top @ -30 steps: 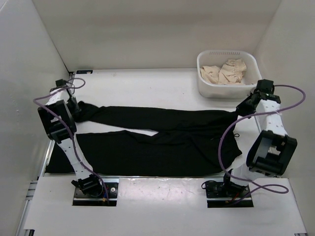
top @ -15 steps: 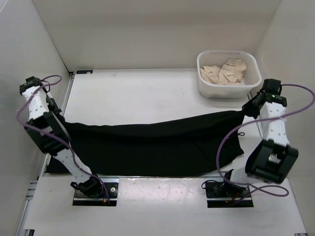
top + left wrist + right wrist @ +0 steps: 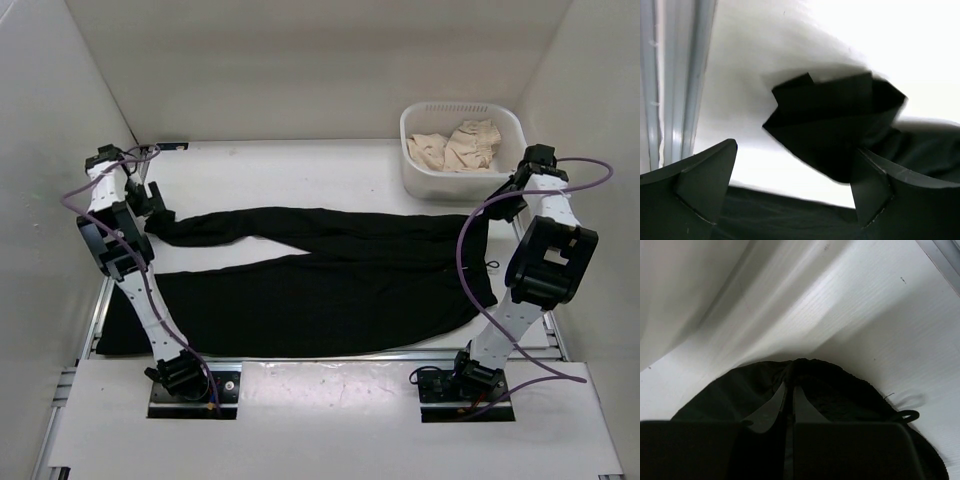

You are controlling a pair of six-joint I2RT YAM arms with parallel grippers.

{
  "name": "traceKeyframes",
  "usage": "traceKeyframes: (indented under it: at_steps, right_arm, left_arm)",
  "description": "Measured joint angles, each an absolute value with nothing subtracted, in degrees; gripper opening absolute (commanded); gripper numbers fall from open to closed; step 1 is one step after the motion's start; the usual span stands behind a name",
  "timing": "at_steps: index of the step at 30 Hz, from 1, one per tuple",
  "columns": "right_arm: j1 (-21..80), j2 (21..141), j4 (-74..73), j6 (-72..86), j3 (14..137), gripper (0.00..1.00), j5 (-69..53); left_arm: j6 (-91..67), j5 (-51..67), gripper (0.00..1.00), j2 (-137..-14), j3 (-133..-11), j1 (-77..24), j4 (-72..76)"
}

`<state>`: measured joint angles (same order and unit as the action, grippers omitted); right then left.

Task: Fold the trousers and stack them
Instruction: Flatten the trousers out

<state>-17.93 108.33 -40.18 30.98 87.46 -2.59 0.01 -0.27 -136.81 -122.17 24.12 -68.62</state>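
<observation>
Black trousers (image 3: 330, 280) lie spread across the table, legs pointing left and waist at the right. My left gripper (image 3: 152, 210) hovers at the cuff of the far leg. In the left wrist view its jaws (image 3: 796, 146) stand wide open, and the crumpled cuff (image 3: 835, 110) sits just beyond them, loose, with more black cloth below. My right gripper (image 3: 503, 207) is at the far right corner of the waist. In the right wrist view its fingers (image 3: 789, 387) are pressed together on a pinch of the black waistband (image 3: 840, 385).
A white basket (image 3: 415, 170) holding beige clothes (image 3: 460, 145) stands at the back right, just behind the right gripper. A metal rail (image 3: 675, 75) runs along the table's left edge beside the left gripper. White walls close in on both sides.
Both arms swung the stretched trousers toward the far side and laid them down. The left gripper has opened and let go of the cuff. The right gripper stays shut on the waist.
</observation>
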Motion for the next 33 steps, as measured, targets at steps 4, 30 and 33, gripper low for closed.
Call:
traceKeyframes:
  at_steps: [4,30,33]
  right_arm:
    - [-17.91,108.33,-40.14,30.55,88.29,0.00,-3.07]
    - [-16.21,108.77,-44.03,22.06,90.94,0.99,-1.69]
    - [-11.31,107.48,-43.57,17.04,92.64,0.99,1.32]
  left_arm:
    - [0.01,0.51,1.00,-127.98,-114.45,24.56,-64.05]
    - [0.03,-0.54,0.14,-130.15,-105.19,22.68,-51.31]
    - [0.05,-0.03,0.14,-128.49,-102.59,22.20,-50.22]
